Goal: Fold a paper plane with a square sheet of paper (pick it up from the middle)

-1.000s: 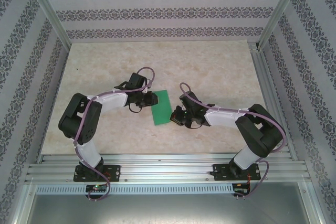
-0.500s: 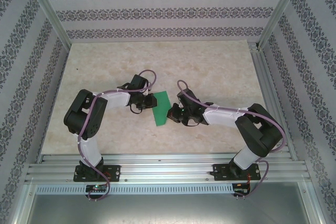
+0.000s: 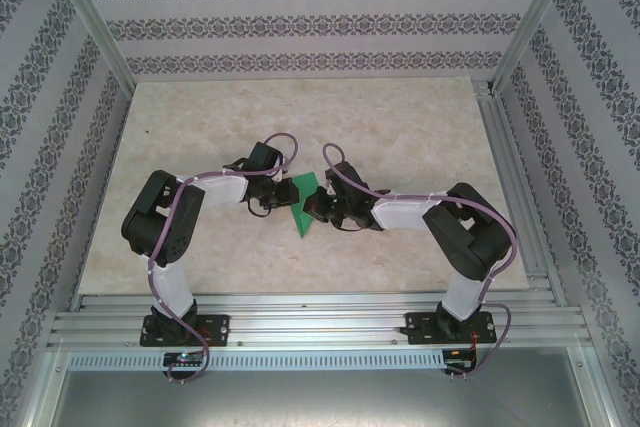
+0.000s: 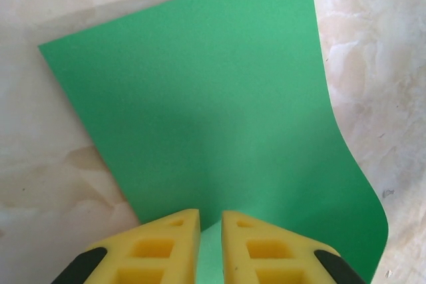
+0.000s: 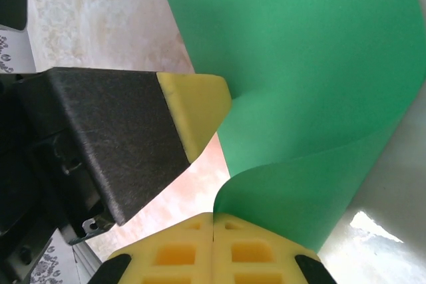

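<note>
The square sheet of paper (image 3: pixel 304 209) is bright green and rises off the table between my two grippers, bowed into a narrow pointed shape. In the left wrist view the sheet (image 4: pixel 219 111) spreads away from my left gripper (image 4: pixel 210 212), whose yellow fingers stand almost together with the near edge in the thin gap. My right gripper (image 5: pixel 213 216) is shut on a curled-over edge of the sheet (image 5: pixel 313 64). One left fingertip (image 5: pixel 196 108) hangs close above it. From above, the left gripper (image 3: pixel 283 197) and right gripper (image 3: pixel 314 209) sit nearly side by side.
The pale marbled table (image 3: pixel 400 127) has free room all round the sheet. Patterned walls close the back and both sides. Aluminium rails (image 3: pixel 320 317) run along the near edge by the arm bases.
My right gripper has moved left toward the left gripper with its edge of the sheet, so the flat rectangle now bows up and looks narrower. The left arm shifted only slightly.
</note>
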`<state>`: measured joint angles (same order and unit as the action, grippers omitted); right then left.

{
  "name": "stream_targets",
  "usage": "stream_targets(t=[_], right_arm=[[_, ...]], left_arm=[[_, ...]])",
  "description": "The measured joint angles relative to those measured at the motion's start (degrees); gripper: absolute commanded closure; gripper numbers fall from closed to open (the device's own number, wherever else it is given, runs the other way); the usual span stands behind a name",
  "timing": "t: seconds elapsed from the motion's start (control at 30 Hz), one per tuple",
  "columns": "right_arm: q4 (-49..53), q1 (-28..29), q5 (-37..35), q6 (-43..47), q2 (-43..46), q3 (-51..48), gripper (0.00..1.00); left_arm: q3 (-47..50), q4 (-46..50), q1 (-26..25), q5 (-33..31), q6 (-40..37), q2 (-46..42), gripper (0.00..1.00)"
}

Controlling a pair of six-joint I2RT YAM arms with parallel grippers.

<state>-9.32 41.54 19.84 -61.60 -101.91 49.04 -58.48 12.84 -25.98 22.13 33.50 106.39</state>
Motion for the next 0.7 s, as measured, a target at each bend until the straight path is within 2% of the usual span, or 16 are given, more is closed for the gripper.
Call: stream_targets(t=[0.1,0.23,0.5,0.7], right_arm=[[-0.6,0.4,0.0,0.0,-0.9,0.0,1.00],[-1.1,0.5,0.0,0.0,-1.5,0.1,1.00],[-2.4,0.5,0.0,0.0,-2.4,0.2,1.00],[-3.8,0.5,0.0,-0.4,-3.9,0.4,1.00]], left_arm=[[0.0,0.1,0.0,-0.1,0.0,-0.6,0.75],[0.0,0.0,0.1,-1.1,0.0,-2.4,0.74],[-1.1,0.2,0.9,-2.4,0.0,-0.6,0.81],[-2.1,0.2,0.9,-2.6,0.0,1.1,0.82]])
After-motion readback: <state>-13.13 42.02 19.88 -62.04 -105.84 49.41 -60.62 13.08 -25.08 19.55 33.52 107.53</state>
